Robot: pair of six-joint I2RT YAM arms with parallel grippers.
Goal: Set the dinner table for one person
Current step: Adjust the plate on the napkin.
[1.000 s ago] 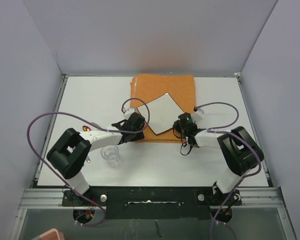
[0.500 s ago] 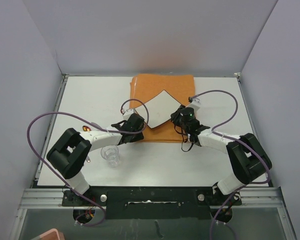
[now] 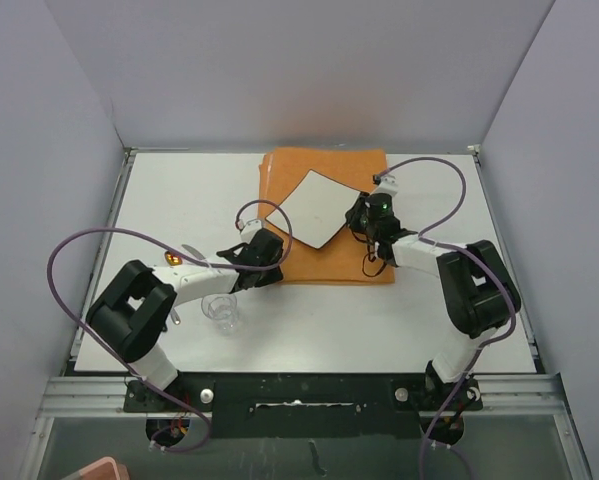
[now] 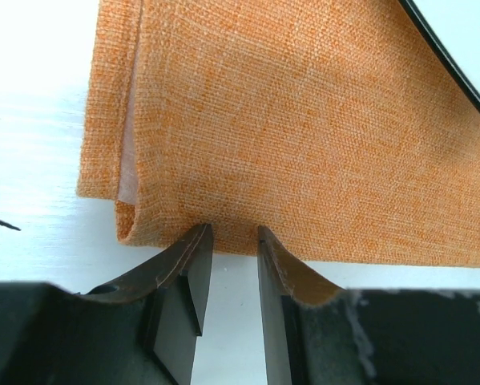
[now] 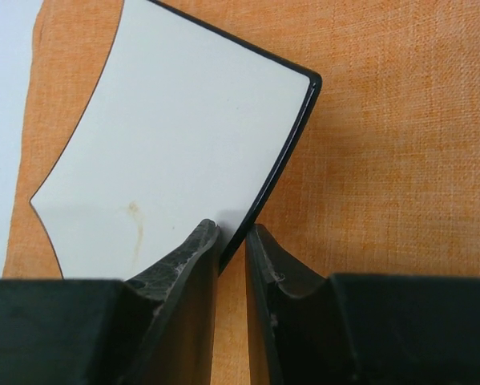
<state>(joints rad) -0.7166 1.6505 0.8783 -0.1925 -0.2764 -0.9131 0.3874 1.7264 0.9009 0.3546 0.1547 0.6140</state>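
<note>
- Top external view: the dinner table (image 3: 179, 200) is the big white tabletop filling the floor of the booth, with both arm bases at its near edge.
- An orange cloth mat (image 3: 331, 262) lies folded on the table's far middle, reaching almost to the far edge.
- A square white plate (image 3: 316, 208) with a dark rim is held up by its right corner over the mat, turned corner-on so it reads as a diamond. It covers the mat's middle and left part.
- My right gripper (image 3: 357, 215) is at the plate's right corner. On the right wrist camera, its fingers are nearly together with the plate's dark rim running between them. One finger is over the white face and the other is outside the rim, so it is pinching the plate.
- My left gripper (image 3: 269, 245) is at the mat's near left corner. On the left wrist camera, its jaws are narrow, with the tips against the folded hem and bare table showing in the slit. I cannot tell whether any cloth is caught.
- A clear glass (image 3: 220, 310) stands upright on the table, just near of the left arm and well apart from the mat.
</note>
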